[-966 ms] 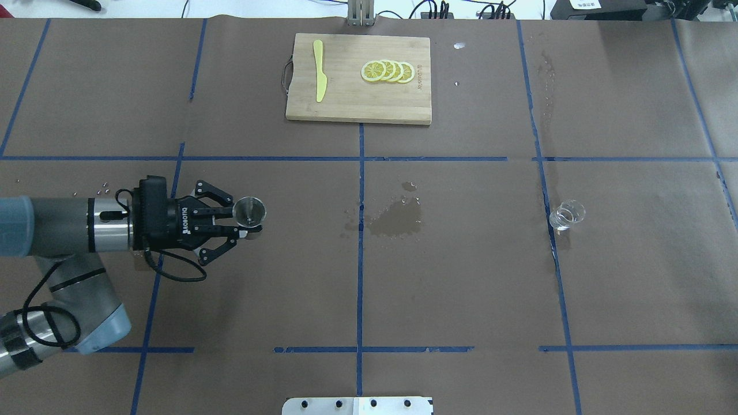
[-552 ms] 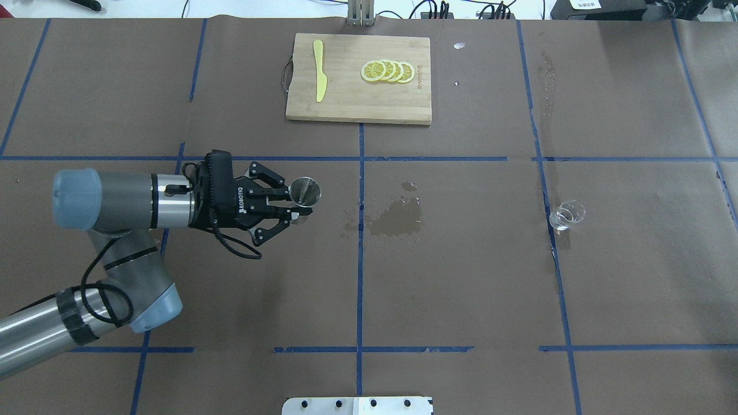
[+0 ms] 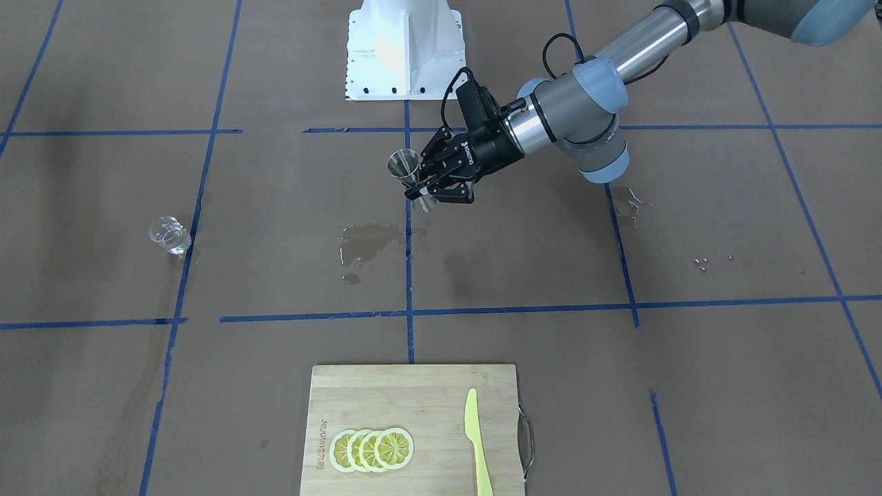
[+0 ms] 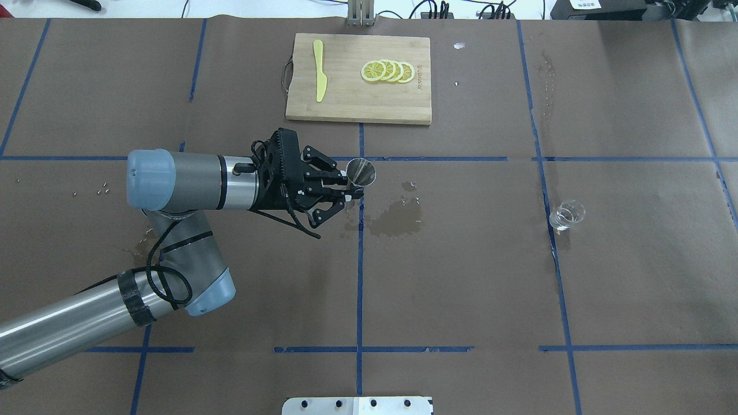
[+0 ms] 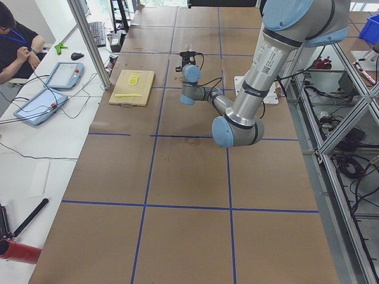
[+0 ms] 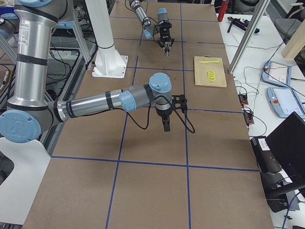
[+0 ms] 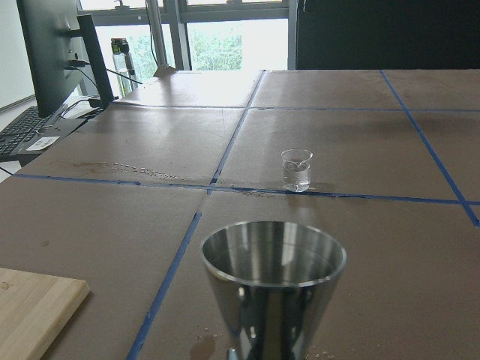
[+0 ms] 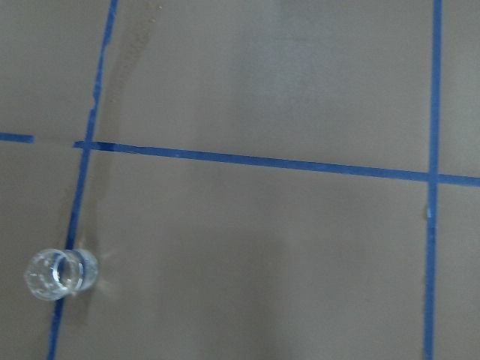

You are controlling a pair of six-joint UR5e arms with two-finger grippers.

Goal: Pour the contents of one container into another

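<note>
1. Since a second ago our left arm has swung from the left part of the counter (image 4: 461,288) toward its middle, carrying the steel cup (image 4: 361,172) along. The glass beaker (image 4: 567,215), the wet patch (image 4: 398,219) and the cutting board (image 4: 357,101) lie where they lay.
2. Nearest to us, the left end effector (image 4: 350,193) is clamped on the lower part of the steel cup. It holds the cup clear of the counter and about upright, mouth up, as the wrist view shows. We cannot tell whether there is liquid inside.
3. Just beyond the cup, the wet patch darkens the paper; we judge it to be spilled liquid.
4. Farther on, the glass beaker stands upright on a blue tape line (image 4: 542,173), well apart from the cup. We cannot tell what it holds.
5. The right end effector (image 6: 165,125) shows only in the side view, hanging above the counter; we cannot tell whether it is open or closed.
6. Farthest off, the cutting board carries lemon slices (image 4: 387,71) and a yellow knife (image 4: 319,70), which have no part in this job.
7. Our reading is that the pickup is done and the carry is about done. What is left is to hold the cup still while the right end effector comes to the beaker; no pour has begun.
</note>
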